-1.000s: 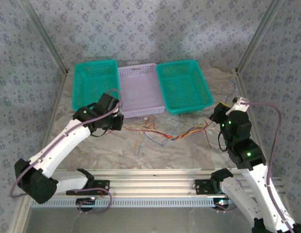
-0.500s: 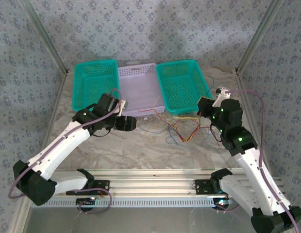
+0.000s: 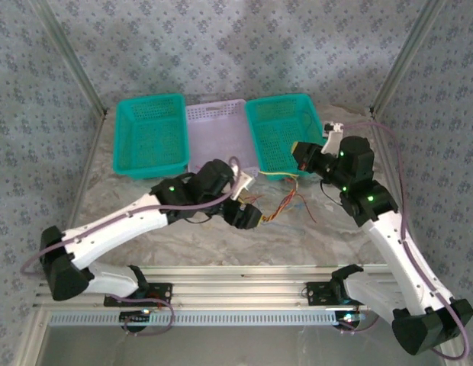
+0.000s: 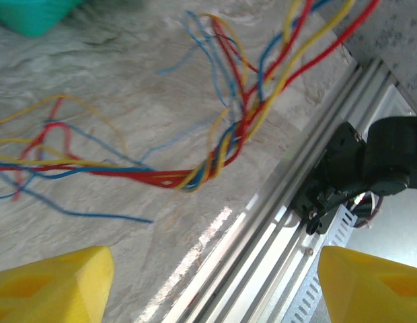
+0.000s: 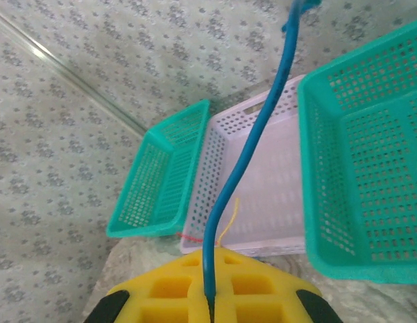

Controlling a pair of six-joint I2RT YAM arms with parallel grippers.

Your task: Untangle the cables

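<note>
Marble table (image 3: 320, 236), three baskets (image 3: 213, 108) at the back, the right one cut off in the wrist view. Left gripper (image 4: 208, 289) hangs jaws wide apart over the cables (image 4: 218, 151) tangled on the table, tips cropped. Right gripper (image 5: 210, 296) is clamped on a blue cable (image 5: 261, 124), top end out of frame.

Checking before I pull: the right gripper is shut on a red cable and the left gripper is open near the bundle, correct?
Not quite. The right wrist view shows the right gripper shut on a blue cable, not red. The left gripper is open near the bundle.
</note>
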